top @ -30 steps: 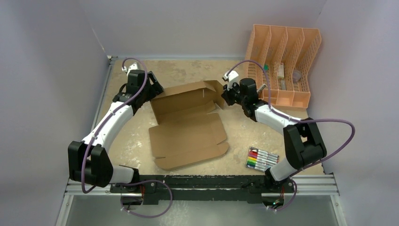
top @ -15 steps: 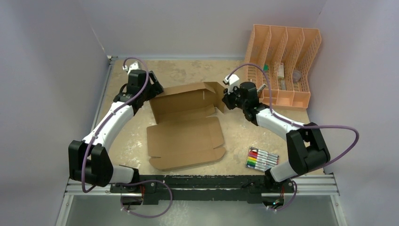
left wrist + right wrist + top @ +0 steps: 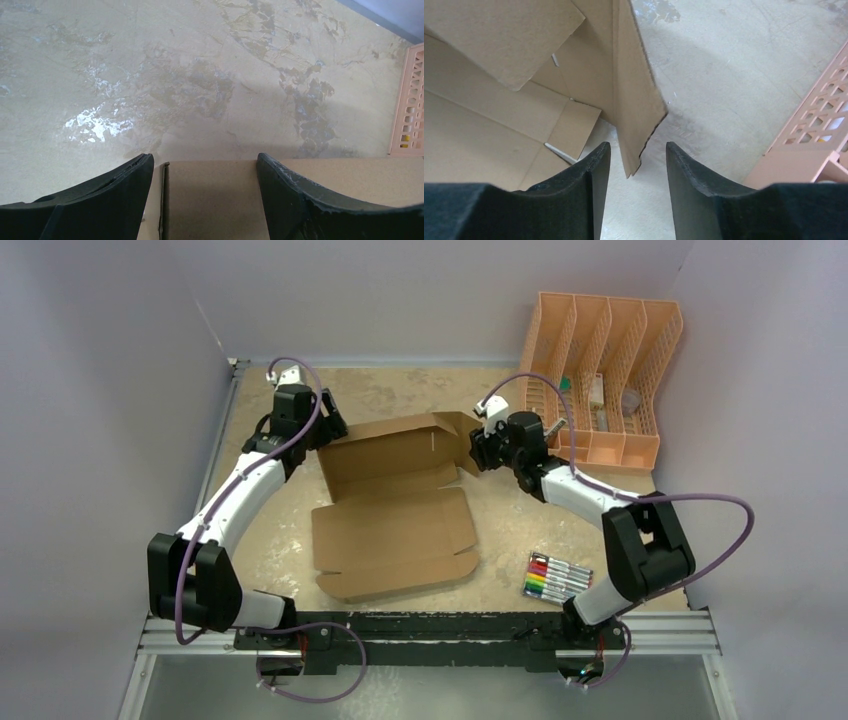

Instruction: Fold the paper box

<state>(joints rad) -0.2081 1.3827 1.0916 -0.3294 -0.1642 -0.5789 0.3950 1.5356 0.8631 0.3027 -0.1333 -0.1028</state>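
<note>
Paper box (image 3: 395,510) lay half unfolded on the table (image 3: 280,540), between my two arms. Its near half was a flat panel with a low folded front edge. Its far half was a second panel tilted upward, with flaps raised at both ends.

My left gripper (image 3: 205,162) sat at the far left corner of the paper box. The fingers (image 3: 120,185) were spread wide, and the top edge of the raised cardboard wall ran across the gap between them. From my wrist view I could not tell whether either finger touched it.

My right gripper (image 3: 638,150) was at the box's far right corner, jaws parted. An upright side flap (image 3: 634,100) stood in the gap with its lower tip close to the left finger, and nothing pinched it.

A peach slotted organizer (image 3: 610,452) stood to the right of the box's far end, just beyond my right wrist. A pack of coloured markers (image 3: 557,577) lay to the right of the box's near right corner, apart from it.
</note>
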